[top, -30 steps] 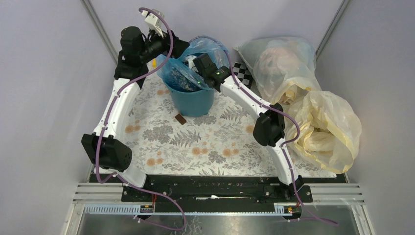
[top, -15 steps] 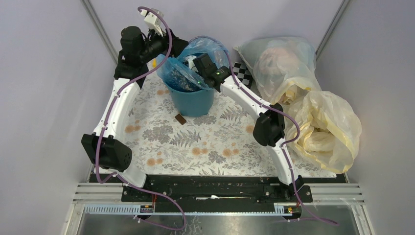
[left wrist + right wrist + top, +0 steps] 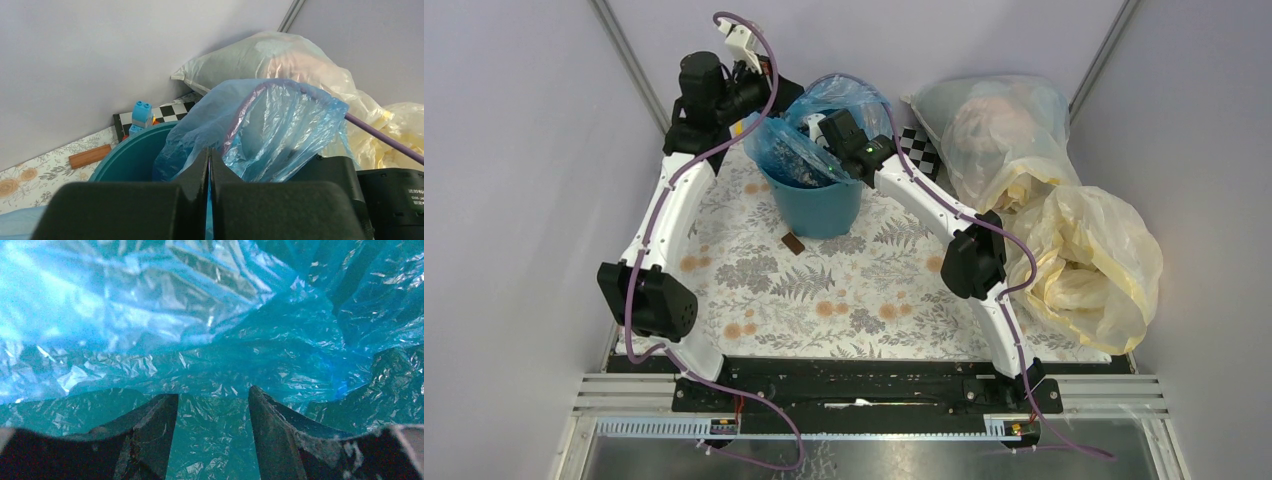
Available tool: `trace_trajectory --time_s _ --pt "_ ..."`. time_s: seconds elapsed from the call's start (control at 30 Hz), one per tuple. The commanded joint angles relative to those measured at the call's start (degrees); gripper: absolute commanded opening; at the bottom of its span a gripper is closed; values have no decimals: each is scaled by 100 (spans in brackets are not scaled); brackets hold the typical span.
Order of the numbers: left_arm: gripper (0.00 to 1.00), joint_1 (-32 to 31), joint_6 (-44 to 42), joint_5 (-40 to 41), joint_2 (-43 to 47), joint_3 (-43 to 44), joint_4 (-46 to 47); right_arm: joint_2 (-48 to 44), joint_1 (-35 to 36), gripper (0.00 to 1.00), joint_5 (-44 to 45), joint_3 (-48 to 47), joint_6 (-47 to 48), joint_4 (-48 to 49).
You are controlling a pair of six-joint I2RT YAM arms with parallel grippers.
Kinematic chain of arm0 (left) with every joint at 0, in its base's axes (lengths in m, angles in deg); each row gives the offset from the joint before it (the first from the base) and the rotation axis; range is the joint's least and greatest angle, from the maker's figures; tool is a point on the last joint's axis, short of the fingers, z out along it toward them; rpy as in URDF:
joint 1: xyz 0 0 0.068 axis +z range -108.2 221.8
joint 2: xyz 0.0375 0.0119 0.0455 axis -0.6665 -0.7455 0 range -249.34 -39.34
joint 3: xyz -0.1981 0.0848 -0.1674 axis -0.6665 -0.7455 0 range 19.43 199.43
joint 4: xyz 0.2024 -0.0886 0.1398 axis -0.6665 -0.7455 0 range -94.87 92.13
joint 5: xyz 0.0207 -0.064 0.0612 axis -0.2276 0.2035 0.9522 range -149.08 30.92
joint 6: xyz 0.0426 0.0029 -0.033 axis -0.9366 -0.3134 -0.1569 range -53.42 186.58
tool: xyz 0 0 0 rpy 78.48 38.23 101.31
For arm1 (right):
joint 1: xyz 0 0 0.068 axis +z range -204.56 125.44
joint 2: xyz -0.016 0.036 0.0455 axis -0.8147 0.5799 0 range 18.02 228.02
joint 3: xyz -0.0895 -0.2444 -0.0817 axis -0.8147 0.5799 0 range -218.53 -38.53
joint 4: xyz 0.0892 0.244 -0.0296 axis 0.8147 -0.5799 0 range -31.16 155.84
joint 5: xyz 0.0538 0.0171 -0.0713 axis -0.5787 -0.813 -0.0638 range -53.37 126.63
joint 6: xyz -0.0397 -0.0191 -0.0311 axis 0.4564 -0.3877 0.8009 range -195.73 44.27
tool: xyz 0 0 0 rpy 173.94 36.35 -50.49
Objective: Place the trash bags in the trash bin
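Crinkly, translucent blue trash bag (image 3: pixel 849 95) billows over the teal trash bin (image 3: pixel 819 212) at 12 o'clock on the table (image 3: pixel 874 290), hiding its interior. The left gripper (image 3: pixel 209 152) pinches bag film; the right gripper (image 3: pixel 212 399) is parted and empty inside the bag.

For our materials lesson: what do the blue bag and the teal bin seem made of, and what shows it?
Blue bag: likely thin plastic film, glossy and translucent; fine crinkles catch light. Teal bin: probably rigid moulded plastic, smooth and opaque; plain even walls hold their round shape.
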Motion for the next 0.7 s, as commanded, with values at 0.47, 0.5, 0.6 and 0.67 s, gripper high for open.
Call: trace_trajectory --time_s 0.47,0.5,0.6,0.67 --pt "0 80 1767 -10 -1151 1502 1227 -339 -32 61 -22 22 201 -272" --pt "0 102 1824 4 -1194 1501 1235 -354 -28 61 40 24 195 -281" --pt "0 212 1991 -278 -1184 1384 1381 -381 -24 61 94 19 214 -298" --pt "19 297 2070 -605 -970 1079 1672 -377 -23 61 86 5 217 -302"
